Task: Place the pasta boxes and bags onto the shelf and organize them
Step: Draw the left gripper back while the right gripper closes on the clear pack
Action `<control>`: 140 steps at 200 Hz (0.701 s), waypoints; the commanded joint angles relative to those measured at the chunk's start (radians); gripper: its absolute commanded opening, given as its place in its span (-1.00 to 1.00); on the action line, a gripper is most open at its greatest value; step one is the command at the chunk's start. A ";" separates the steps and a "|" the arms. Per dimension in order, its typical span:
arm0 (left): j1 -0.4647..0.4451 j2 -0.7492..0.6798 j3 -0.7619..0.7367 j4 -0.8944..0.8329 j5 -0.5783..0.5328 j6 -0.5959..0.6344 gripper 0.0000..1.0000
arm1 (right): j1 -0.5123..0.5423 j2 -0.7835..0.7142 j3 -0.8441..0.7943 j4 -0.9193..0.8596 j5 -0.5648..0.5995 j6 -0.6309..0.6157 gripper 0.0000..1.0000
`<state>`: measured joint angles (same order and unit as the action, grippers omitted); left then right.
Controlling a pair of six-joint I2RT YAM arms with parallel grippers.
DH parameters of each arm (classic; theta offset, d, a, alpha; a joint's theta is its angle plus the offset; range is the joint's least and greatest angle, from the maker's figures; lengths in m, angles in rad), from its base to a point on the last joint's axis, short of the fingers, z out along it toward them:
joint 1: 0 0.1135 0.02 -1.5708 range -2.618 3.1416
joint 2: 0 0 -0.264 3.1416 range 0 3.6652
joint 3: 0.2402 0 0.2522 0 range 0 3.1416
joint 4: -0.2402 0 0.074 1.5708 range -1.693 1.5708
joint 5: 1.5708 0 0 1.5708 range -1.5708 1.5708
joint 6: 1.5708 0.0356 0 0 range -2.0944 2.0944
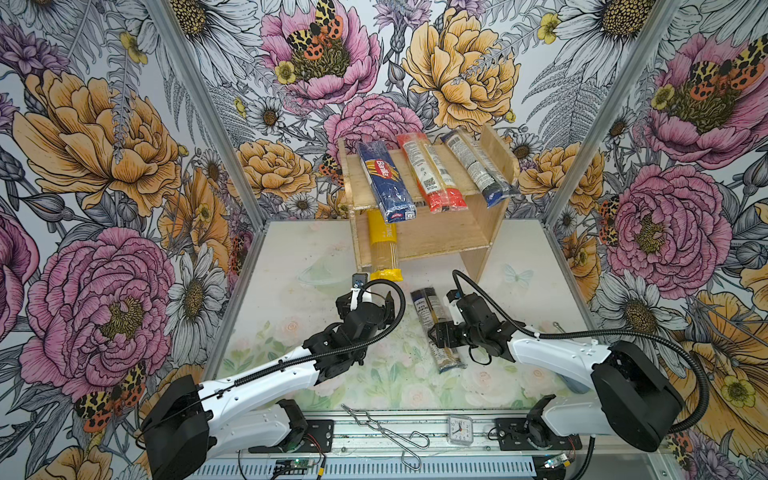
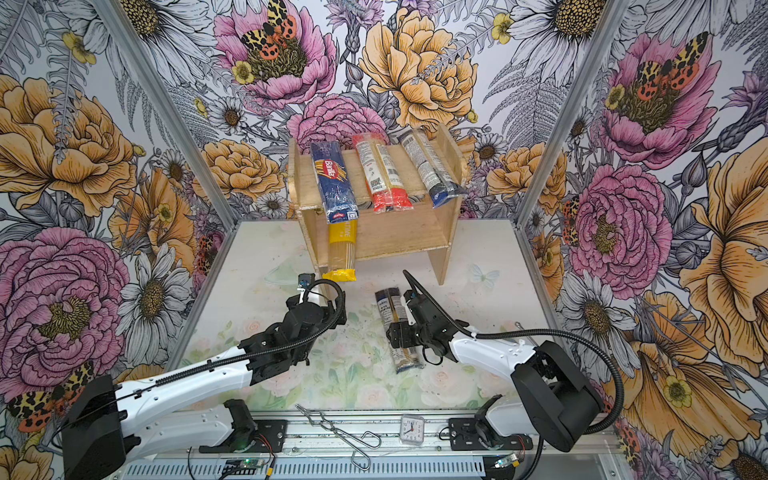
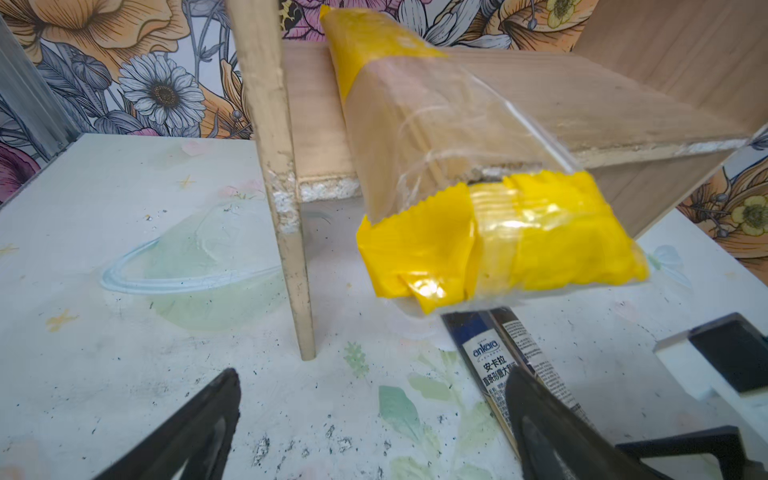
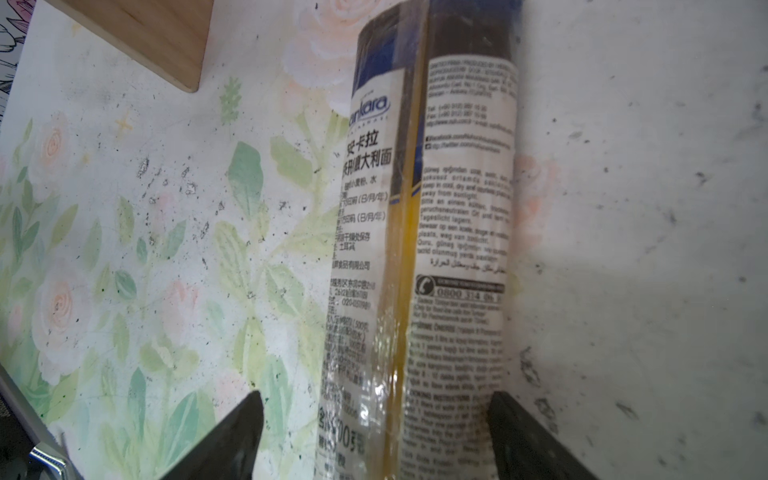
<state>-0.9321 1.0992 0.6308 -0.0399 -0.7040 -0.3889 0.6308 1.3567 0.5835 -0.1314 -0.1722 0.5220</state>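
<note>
Right wrist view told the story: the Ankara pack lay flat on the table, and the right gripper stood over it with jaws apart, one finger on either side of the wrapper. They were wider than the pack and not closed on it, so nothing was held. The pack's long axis ran straight away from the wrist, which put the jaws square across its narrow width, just what a pinch wants.

In both top views the Ankara pack pointed its far end toward the shelf. It sat a little slanted, near the front of the lower board but apart from it. The right arm was stretched in from the right, forearm low, wrist bent down over the pack's middle, and it was plainly the nearer arm.

The left gripper was wide open and empty too. It hovered well up just beside the pack, aimed at the shelf's left upright and the yellow pack. That one lay at the left end of the lower board, its near end poking past the front edge.

Up top, the Barilla pack, the red-ended pack and the dark-ended clear pack lay side by side, all overhanging the front.

My read of the next move: close, lift, and slide the pack lengthwise onto the free board right of the yellow pack.
</note>
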 commanded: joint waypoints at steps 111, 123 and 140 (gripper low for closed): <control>-0.005 -0.105 -0.240 0.171 0.192 0.036 0.98 | 0.110 0.112 -0.049 0.098 0.173 0.002 0.70; -0.002 -0.102 -0.240 0.164 0.195 0.031 0.98 | 0.120 0.109 -0.054 0.098 0.184 0.009 0.70; -0.001 -0.088 -0.227 0.143 0.185 0.015 0.98 | 0.130 0.101 -0.061 0.094 0.188 0.017 0.70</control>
<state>-0.9337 1.0080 0.3996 0.0875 -0.5400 -0.3668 0.7399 1.4391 0.5488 -0.0208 0.0162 0.5148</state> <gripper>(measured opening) 0.987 0.853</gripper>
